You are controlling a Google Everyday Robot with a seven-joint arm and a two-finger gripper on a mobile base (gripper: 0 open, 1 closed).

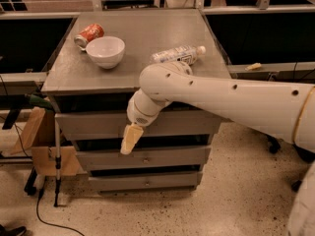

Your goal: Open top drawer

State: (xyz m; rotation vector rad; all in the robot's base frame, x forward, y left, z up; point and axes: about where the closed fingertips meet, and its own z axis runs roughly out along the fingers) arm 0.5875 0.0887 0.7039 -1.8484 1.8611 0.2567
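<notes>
The grey cabinet (147, 31) has three drawers. The top drawer (88, 124) is the tallest front panel, just under the tabletop, with a dark gap above it. Its knob is hidden behind my arm. My gripper (130, 139), cream-coloured, hangs in front of the cabinet's middle, at the lower edge of the top drawer front and over the gap above the middle drawer (167, 157). The white arm reaches in from the right and covers part of the top drawer front.
On the cabinet top are a white bowl (106, 50), a red can (88, 33) on its side and a plastic bottle (177, 54) lying down. The bottom drawer (145, 182) is shut. A cardboard box (39, 141) and a thin pole (57, 156) stand at the left.
</notes>
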